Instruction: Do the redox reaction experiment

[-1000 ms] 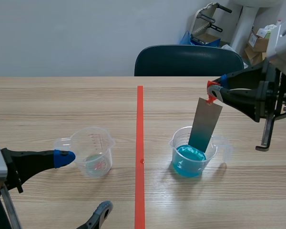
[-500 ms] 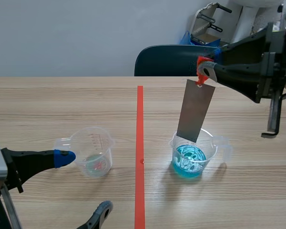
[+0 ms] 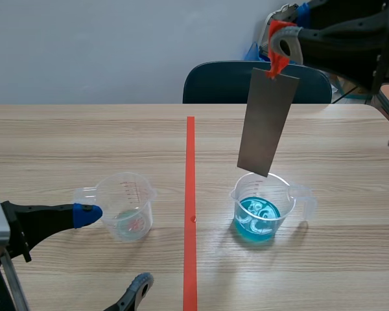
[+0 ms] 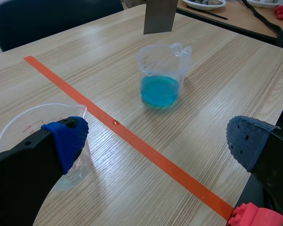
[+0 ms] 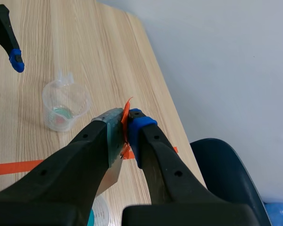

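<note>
my right fingers (image 5: 140,129) are clamped on the red-tied top of a grey metal strip (image 3: 267,123) hanging tilted over the beaker of blue liquid (image 3: 262,207) on the table (image 3: 350,259), its lower end out of the liquid, while my left fingers (image 4: 66,139) stand wide apart, one just beside the clear beaker (image 3: 126,206).

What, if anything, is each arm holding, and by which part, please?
Right gripper, jaws shut: the metal strip, by its red-tagged top end. Left gripper, jaws open: nothing.
</note>
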